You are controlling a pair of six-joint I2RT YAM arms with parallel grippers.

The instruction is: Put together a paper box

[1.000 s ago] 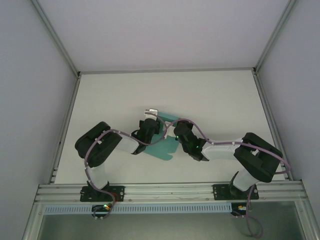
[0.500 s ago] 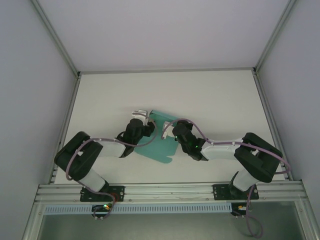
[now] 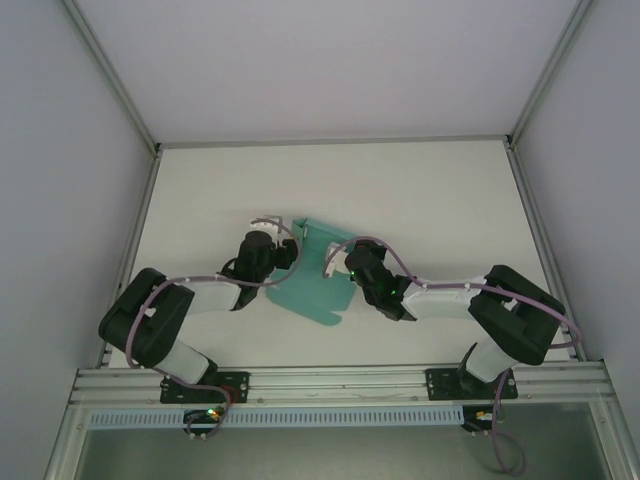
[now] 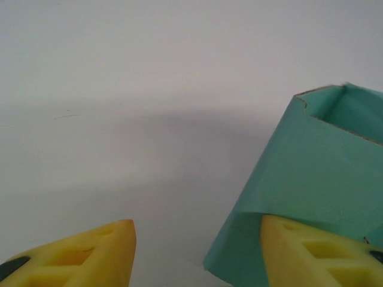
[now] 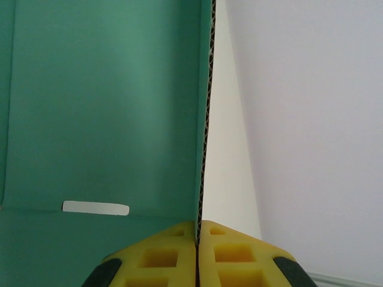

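The paper box (image 3: 318, 275) is seen from the top external view as a teal-green card piece lying partly unfolded near the middle of the white table (image 3: 420, 190), between the two arms. One panel is raised at its far end, while a flat flap is spread toward the near edge.

The right hand (image 3: 335, 262) is placed at the right side of the card. In the right wrist view the paper box (image 5: 102, 107) is shown with an upright panel seen edge-on, its fluted core visible, and that edge is clamped between the closed yellow pads of the right hand (image 5: 197, 230). A narrow slot (image 5: 96, 207) is cut through the card just above a fold line.

The left hand (image 3: 283, 232) is found at the far left corner of the card. In the left wrist view the fingers of the left hand (image 4: 194, 230) are held well apart, and nothing is gripped between them. The paper box (image 4: 311, 173) is seen there as a folded, hollow shape with an open top, standing on the table (image 4: 119, 119); its lower part is passed behind the right-side finger (image 4: 317, 257). Whether that finger touches the card cannot be told.
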